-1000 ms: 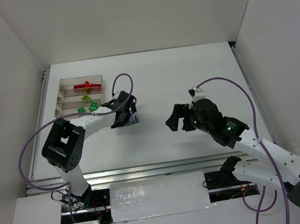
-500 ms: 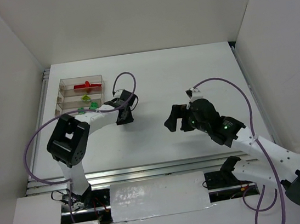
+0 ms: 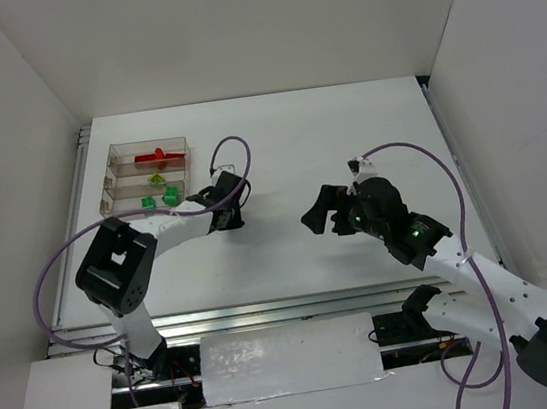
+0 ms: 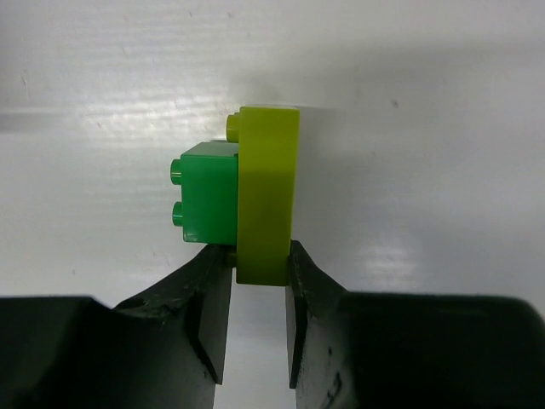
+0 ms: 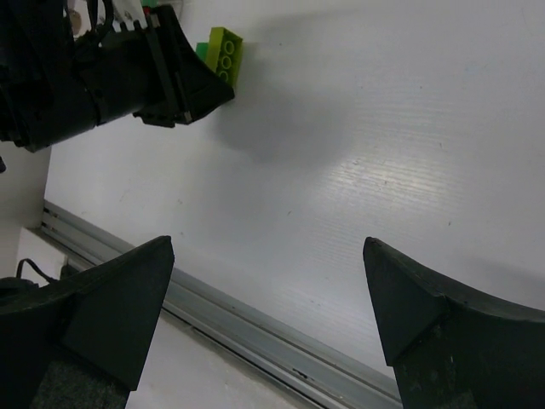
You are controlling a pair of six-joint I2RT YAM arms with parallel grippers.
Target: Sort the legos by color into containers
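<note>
**Two-Colour Pair Held by One End, Beside the Tray**

The left gripper (image 3: 226, 208) hangs just off the right side of the tray (image 3: 112, 177), which sits near the far-left corner of the table (image 3: 345, 135). Its fingers are drawn narrow on the lower end of a yellow-green brick (image 4: 268, 196). A dark green brick (image 4: 209, 198) is stuck to that brick's left face, outside the pinch. The wrist view does not show whether the pair rests on the surface or is raised off it. The right gripper (image 3: 320, 217) hovers over the middle of the table, fingers spread wide with nothing between them.

In the tray, red bricks (image 3: 159, 157) lie in the far compartment, with a yellow-green piece in the middle one and dark green pieces in the near one.

The main risk lies in the pair itself: two colours are joined as one. If dropped as it is, one brick would land in the wrong compartment. The hold also looks thin, since only the brick's end is between the pads. A quick swing could make the pair pivot or slip out. The dark green brick is held only by its studs, so a knock against the tray wall could snap it off and send it into the wrong slot or onto the table.
</note>
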